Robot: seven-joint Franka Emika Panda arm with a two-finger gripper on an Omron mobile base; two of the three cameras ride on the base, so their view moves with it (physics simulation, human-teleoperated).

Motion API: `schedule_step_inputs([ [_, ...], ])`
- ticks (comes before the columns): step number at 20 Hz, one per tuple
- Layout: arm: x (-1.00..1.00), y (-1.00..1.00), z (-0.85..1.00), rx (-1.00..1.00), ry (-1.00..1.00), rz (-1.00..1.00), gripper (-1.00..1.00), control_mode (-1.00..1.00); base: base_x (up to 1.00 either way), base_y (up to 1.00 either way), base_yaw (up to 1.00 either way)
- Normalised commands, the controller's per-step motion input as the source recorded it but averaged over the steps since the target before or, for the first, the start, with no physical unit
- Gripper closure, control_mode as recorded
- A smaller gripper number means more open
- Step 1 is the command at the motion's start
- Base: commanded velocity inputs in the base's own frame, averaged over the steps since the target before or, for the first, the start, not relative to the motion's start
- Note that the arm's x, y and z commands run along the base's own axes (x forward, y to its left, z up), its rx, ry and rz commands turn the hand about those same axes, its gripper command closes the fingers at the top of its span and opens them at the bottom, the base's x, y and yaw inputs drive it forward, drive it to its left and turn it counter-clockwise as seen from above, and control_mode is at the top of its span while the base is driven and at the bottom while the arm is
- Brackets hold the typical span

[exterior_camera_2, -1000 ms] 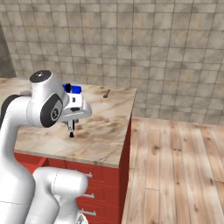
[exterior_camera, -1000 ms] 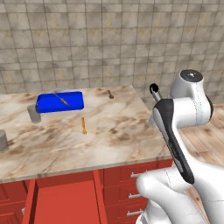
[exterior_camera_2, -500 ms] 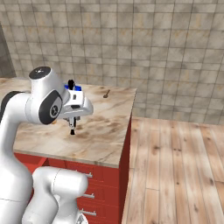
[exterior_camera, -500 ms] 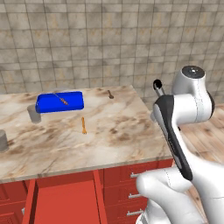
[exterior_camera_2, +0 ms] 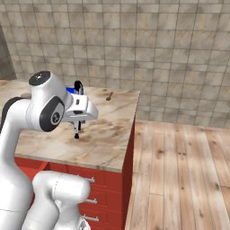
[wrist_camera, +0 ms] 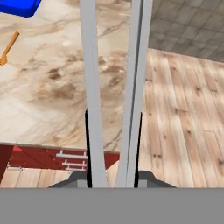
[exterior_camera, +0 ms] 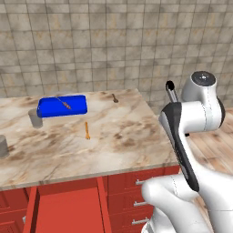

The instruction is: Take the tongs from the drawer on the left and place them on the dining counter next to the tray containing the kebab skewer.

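The pincer [wrist_camera: 113,168] is gripping the tongs [wrist_camera: 114,87] above the right edge of the counter [exterior_camera: 113,145], well apart from the blue tray [exterior_camera: 62,106] carrying the kebab skewer [exterior_camera: 63,103], the drawer [exterior_camera: 68,209] standing open below

In the left base view the robot's own arm hides the gripper and most of the tongs [exterior_camera: 171,92]; only their black end rises above it. The drawer [exterior_camera: 68,211] is cut by the bottom edge, so its front stays out of sight. In the hand view the tray [wrist_camera: 17,6] shows one corner at the top edge, and the two tong blades run out of the top. The kebab skewer [exterior_camera: 62,103] is too small to tell its pieces.
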Motion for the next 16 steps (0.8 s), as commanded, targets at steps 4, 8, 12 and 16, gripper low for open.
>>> schedule_step_inputs([
  [4, 0.00, 0.00, 0.00, 0.00, 0.00, 0.00, 1.00, 1.00, 0.00, -0.17, -0.06],
  [8, 0.00, 0.00, 0.00, 0.00, 0.00, 0.00, 1.00, 1.00, -0.10, -0.22, -0.04],
  [12, 0.00, 0.00, 0.00, 0.00, 0.00, 0.00, 1.00, 1.00, -0.14, -0.44, -0.01],
  [16, 0.00, 0.00, 0.00, 0.00, 0.00, 0.00, 1.00, 1.00, -0.23, -0.99, 0.00],
])
